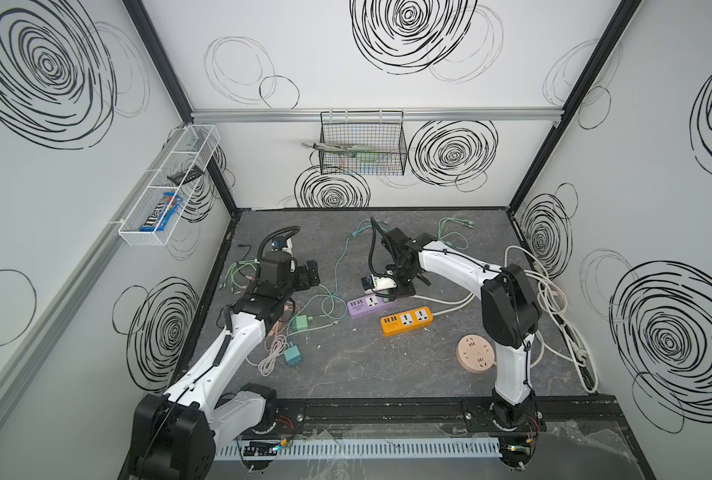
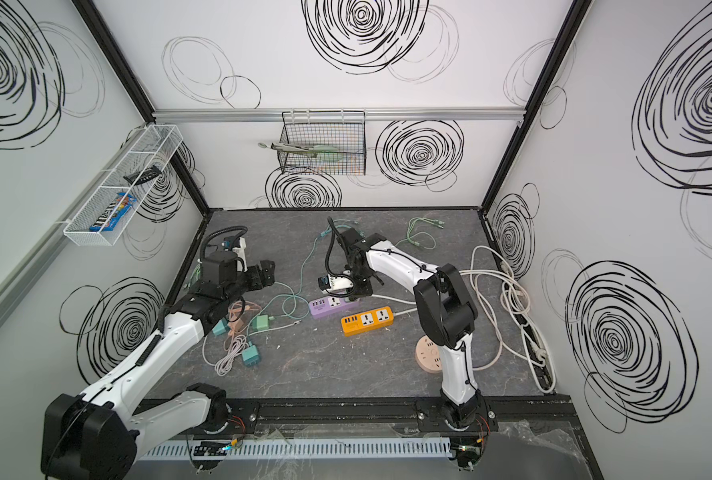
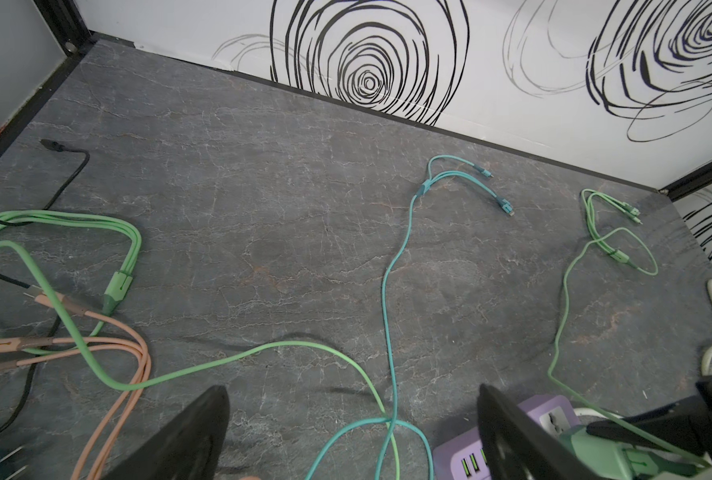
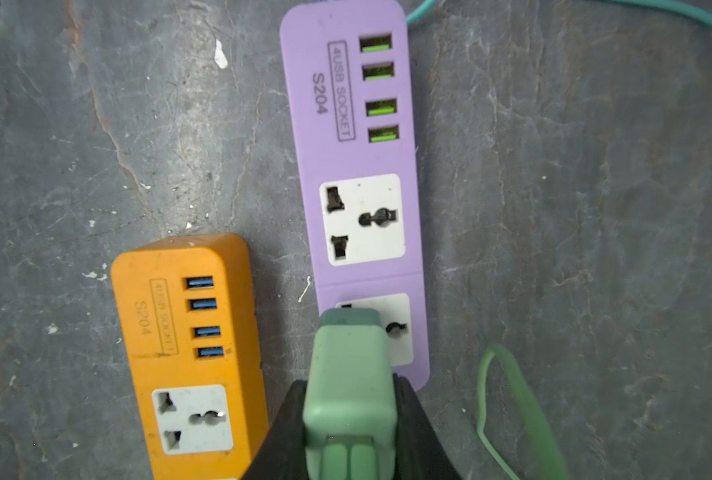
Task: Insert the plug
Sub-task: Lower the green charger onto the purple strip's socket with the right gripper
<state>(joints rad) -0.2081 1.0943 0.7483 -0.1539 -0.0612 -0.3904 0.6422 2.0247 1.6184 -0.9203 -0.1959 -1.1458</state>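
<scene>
While right gripper (image 4: 350, 419) clamps green plug (image 4: 348, 365) at purple strip (image 4: 346, 104) (left gripper (image 3: 354, 432) wide, empty), insertion pending; next needs prong alignment, straight push

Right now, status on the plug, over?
Right tool shut on green plug, at end socket of purple strip, seating unclear. Left tool open, empty. Nothing blocking.

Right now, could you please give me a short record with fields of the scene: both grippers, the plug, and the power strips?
right gripper: shut on green plug
green plug: over the purple strip outlet farther from its USB ports; whether it is seated cannot be told
left gripper: open, empty, above loose cables
orange strip: beside the purple strip, outlets free
round socket: nothing plugged in, near the right arm
</scene>
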